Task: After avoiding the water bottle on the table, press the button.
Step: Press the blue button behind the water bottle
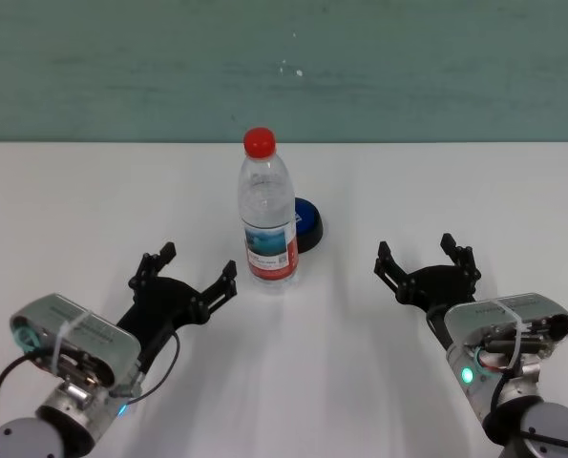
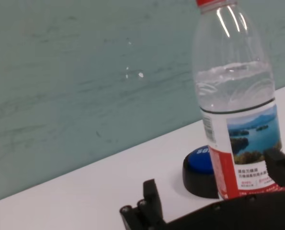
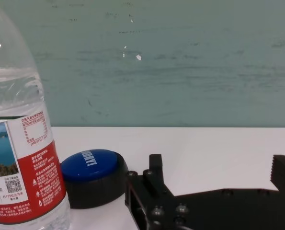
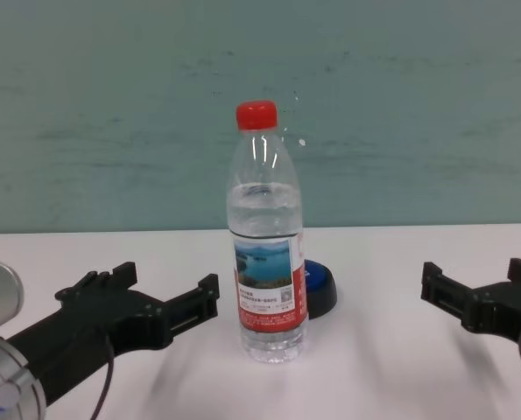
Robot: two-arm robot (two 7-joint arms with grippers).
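A clear water bottle (image 1: 267, 216) with a red cap and a lake-picture label stands upright at the middle of the white table (image 1: 73, 200). Right behind it, partly hidden, sits the low blue button (image 1: 307, 223) on its black base. The bottle (image 4: 266, 249) also hides most of the button (image 4: 320, 289) in the chest view. My left gripper (image 1: 187, 271) is open, just left of the bottle and slightly nearer. On the right my right gripper (image 1: 427, 260) is open too, well apart from both. The right wrist view shows the button (image 3: 92, 168) beside the bottle (image 3: 17, 129).
A teal wall (image 1: 284, 67) rises behind the table's far edge. Bare white tabletop lies between the bottle and my right gripper, and in front of the bottle.
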